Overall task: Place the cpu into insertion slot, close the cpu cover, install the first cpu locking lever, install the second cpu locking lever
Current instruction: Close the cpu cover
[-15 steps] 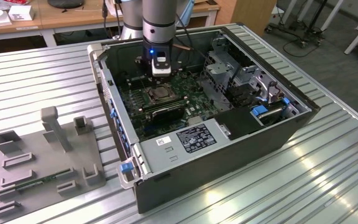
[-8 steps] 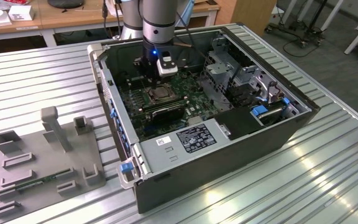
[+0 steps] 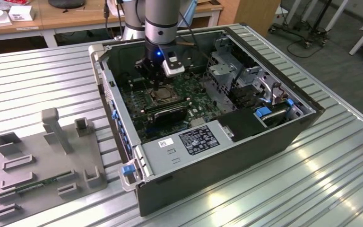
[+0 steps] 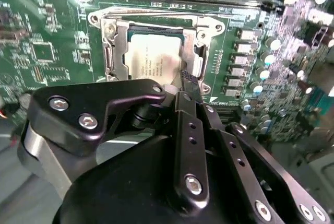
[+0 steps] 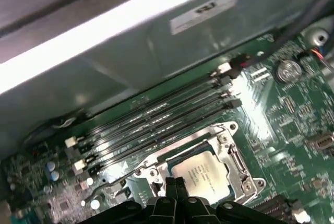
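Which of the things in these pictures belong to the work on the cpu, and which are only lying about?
Belong to the job:
cpu
insertion slot
cpu cover
hand

Only lying about:
memory slots
grey fixture beside the case
memory stick on that fixture
white box on the desk behind

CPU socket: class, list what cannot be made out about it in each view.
Exterior view: insertion slot too small for detail.
First wrist view: one edge of the cpu hidden by the gripper.
Second wrist view: part of the slot's rim hidden behind the gripper.
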Action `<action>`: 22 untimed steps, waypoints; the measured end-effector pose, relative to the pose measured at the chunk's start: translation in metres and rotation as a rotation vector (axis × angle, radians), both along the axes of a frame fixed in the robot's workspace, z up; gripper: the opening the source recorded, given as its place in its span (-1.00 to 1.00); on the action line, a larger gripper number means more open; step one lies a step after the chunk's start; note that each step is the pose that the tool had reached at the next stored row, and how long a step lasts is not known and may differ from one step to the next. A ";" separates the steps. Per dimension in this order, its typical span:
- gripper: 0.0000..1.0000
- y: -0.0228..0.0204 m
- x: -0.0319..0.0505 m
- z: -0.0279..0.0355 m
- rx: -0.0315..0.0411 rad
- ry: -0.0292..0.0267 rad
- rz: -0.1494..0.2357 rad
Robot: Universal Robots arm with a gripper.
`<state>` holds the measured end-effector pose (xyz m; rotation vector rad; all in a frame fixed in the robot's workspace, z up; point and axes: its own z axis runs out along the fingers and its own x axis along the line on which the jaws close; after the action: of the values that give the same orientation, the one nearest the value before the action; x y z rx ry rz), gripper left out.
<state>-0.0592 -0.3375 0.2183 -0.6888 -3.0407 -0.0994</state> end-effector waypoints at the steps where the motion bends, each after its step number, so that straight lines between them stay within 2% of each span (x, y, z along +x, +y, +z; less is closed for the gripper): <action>1: -0.79 0.0000 0.0000 -0.0001 0.0000 -0.0001 0.018; 12: -0.79 0.0000 0.0000 -0.0014 0.0000 -0.0006 0.218; 17: -0.79 0.0000 0.0000 -0.0021 -0.0052 0.0002 0.307; 19: -0.79 0.0000 0.0000 -0.0021 -0.0167 0.0021 0.333; 22: -0.79 0.0000 -0.0007 -0.0021 -0.0468 0.0068 0.366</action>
<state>-0.0599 -0.3375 0.2161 -0.1243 -3.1093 -0.0183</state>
